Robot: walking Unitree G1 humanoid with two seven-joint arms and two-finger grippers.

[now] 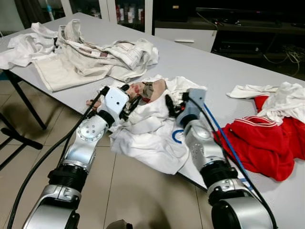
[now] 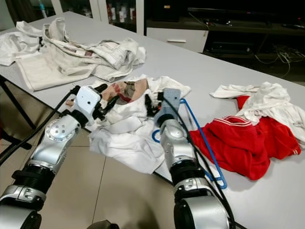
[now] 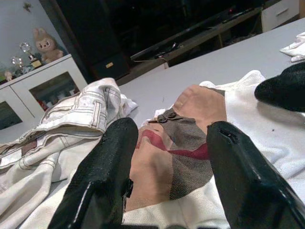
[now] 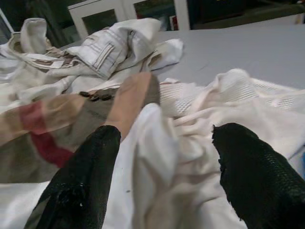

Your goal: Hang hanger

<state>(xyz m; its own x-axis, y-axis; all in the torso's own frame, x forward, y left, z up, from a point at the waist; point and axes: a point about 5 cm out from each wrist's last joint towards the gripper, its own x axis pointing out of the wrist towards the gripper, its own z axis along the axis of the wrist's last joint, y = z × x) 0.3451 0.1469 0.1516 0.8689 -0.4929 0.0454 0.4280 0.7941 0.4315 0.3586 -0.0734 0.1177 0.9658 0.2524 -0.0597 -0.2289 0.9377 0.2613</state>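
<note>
Over the grey table (image 1: 224, 71), my left gripper (image 3: 167, 157) and right gripper (image 4: 162, 157) hover fingers spread over the crumpled white shirt (image 1: 143, 138). Blue wire hanger (image 2: 202, 138) lies beside my right arm.

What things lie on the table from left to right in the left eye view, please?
Beige clothes pile → left gripper → white garment → right gripper → blue hanger → red garment.

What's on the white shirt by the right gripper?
A blue hanger lies partly on the white shirt: its hook and one arm show. The right gripper hovers above. The hanger's other end is in view.
</note>
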